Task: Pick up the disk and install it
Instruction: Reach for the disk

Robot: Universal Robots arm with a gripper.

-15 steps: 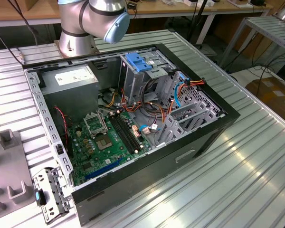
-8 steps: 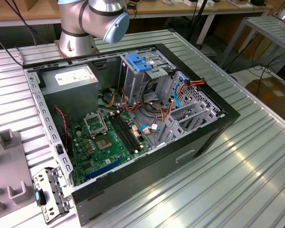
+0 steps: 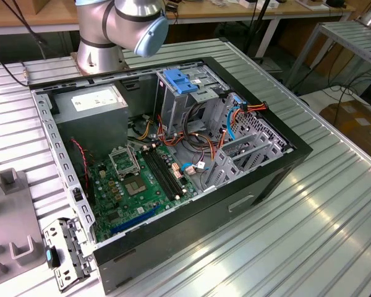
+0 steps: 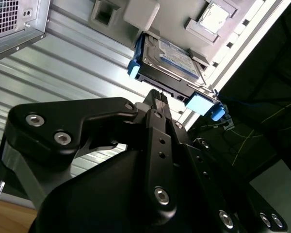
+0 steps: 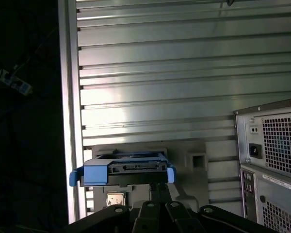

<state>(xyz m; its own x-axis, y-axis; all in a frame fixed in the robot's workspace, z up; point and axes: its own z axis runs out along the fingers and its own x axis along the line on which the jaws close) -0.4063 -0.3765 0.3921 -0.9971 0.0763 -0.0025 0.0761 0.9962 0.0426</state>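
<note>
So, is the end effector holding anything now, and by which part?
It cannot be told: the end effector is at the connector edge of the dark rectangular blue-railed disk.

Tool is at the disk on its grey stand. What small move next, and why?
Probably ease the tool slightly closer onto the disk: in both wrist views its tip sits at the disk's near edge, and the disk rests on the grey stand, not lifted.

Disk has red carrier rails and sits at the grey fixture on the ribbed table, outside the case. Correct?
Not quite: the rails are blue, not red. Both wrist views show it. The rest holds: the disk sits at the grey fixture on the ribbed table, outside the case.
</note>
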